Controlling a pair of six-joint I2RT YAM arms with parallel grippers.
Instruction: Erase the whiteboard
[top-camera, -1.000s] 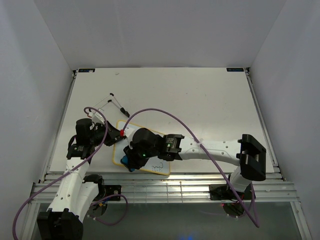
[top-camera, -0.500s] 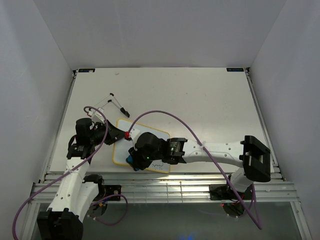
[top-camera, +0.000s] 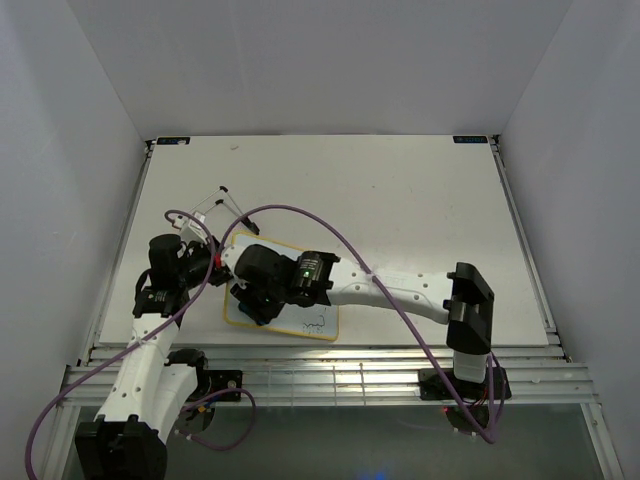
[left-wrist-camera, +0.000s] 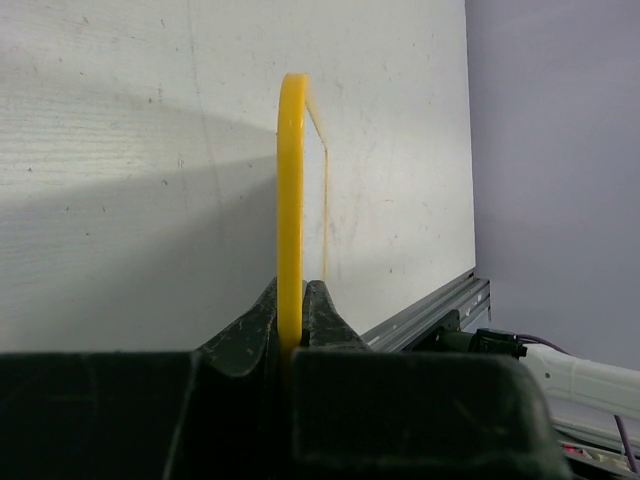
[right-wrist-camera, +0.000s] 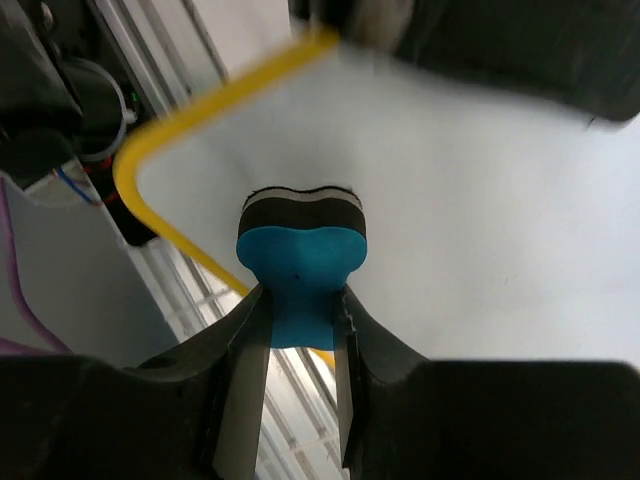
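The whiteboard (top-camera: 318, 318), white with a thin yellow rim, is held up above the table's front left; faint black marks show on its near right part. My left gripper (top-camera: 218, 268) is shut on its left rim, seen edge-on as a yellow strip (left-wrist-camera: 290, 200) in the left wrist view. My right gripper (top-camera: 250, 300) is shut on the blue eraser (right-wrist-camera: 300, 270), whose black felt face presses on the board (right-wrist-camera: 480, 230) near its left corner. In the top view the right wrist hides the eraser.
Thin black and white rods (top-camera: 222, 205) lie on the table behind the board. An aluminium rail (top-camera: 320, 358) runs along the table's front edge. Purple cables (top-camera: 330, 250) loop over both arms.
My right gripper has swept the eraser a little way back across the board's left part. The board has shifted slightly. The left gripper still holds the rim.
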